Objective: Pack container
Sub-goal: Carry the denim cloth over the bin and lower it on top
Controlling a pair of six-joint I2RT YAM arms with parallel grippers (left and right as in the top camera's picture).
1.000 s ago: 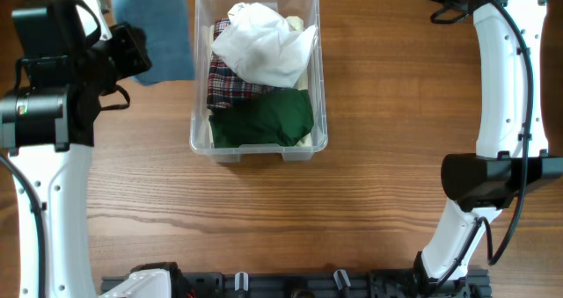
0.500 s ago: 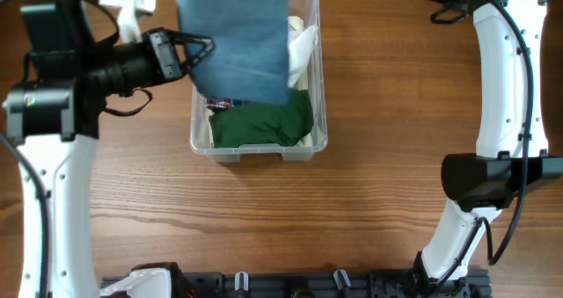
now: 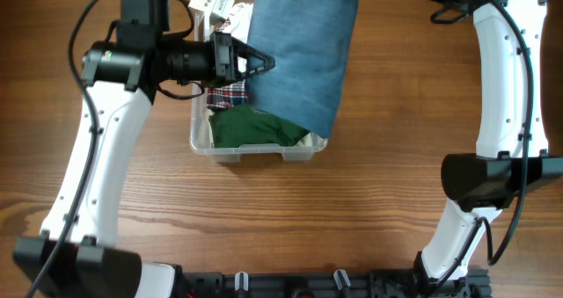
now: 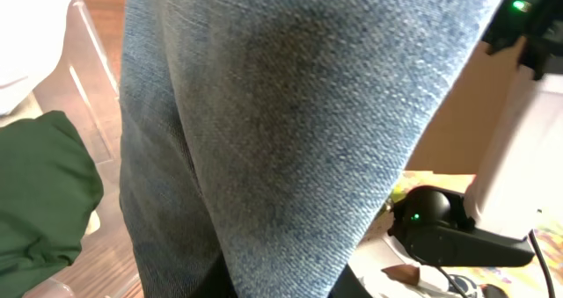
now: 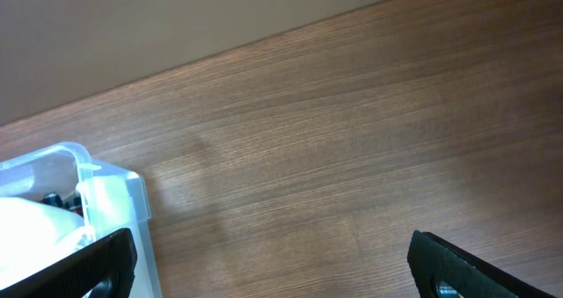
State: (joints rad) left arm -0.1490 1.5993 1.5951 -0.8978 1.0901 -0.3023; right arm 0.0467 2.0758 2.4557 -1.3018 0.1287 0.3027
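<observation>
While left arm (image 3: 104, 131) reaches across container (image 3: 255, 154) | left jaws seemingly pinch denim (image 3: 303, 47) | right jaws wide, empty

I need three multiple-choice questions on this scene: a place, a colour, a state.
1. Where is the denim cloth? A) hanging above the container B) on the floor C) under the right arm
2. Which colour has the folded cloth beside the plaid cloth? A) yellow B) green C) black
3. How is the right pincer? A) shut on denim B) shut on the rim C) open, empty
Answers: 1A, it covers the container's right side; 2B, dark green folds show; 3C, only table between its fingers.
</observation>
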